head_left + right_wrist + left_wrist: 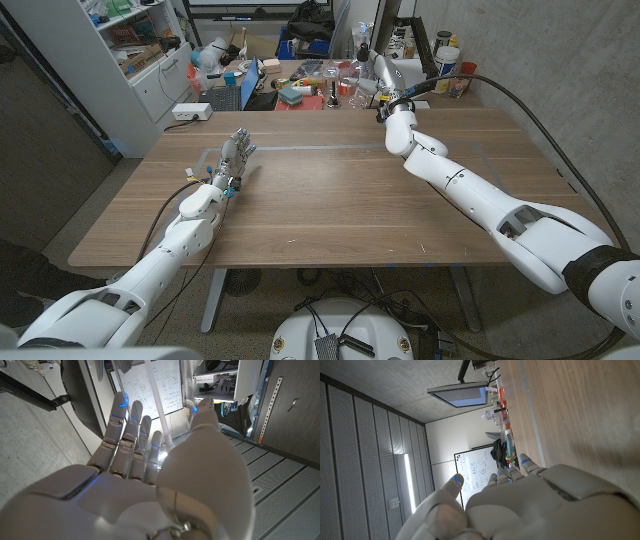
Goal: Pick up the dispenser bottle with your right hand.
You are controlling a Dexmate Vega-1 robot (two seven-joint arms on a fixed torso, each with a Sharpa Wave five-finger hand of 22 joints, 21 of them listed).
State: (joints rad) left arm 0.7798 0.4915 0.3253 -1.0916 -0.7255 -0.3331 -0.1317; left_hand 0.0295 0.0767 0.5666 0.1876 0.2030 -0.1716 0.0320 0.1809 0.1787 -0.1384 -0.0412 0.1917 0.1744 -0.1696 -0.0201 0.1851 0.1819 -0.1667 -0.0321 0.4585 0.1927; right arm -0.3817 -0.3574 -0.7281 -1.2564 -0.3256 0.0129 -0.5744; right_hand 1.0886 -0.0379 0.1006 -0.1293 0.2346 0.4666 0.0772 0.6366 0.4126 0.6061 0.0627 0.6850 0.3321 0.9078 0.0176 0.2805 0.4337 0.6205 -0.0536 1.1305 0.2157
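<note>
Right hand (385, 78) sits at the table's (330, 200) far edge, fingers (131, 435) and thumb around the clear dispenser bottle (167, 420); looks light, stiff, slippery plastic, best gripped mid-body, not the pump

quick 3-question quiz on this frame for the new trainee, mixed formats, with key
1. True or false: the left hand is gripping an object.
2. Where is the right hand?
A. at the table's near edge
B. reaching out at the table's far edge, by the clutter
C. beside the left hand
3. In the right wrist view, what clear thing with a white tube stands between the thumb and the fingers?

Key:
1. False: it hovers over the table holding nothing.
2. B
3. The dispenser bottle; whether it is gripped yet cannot be told.
</note>
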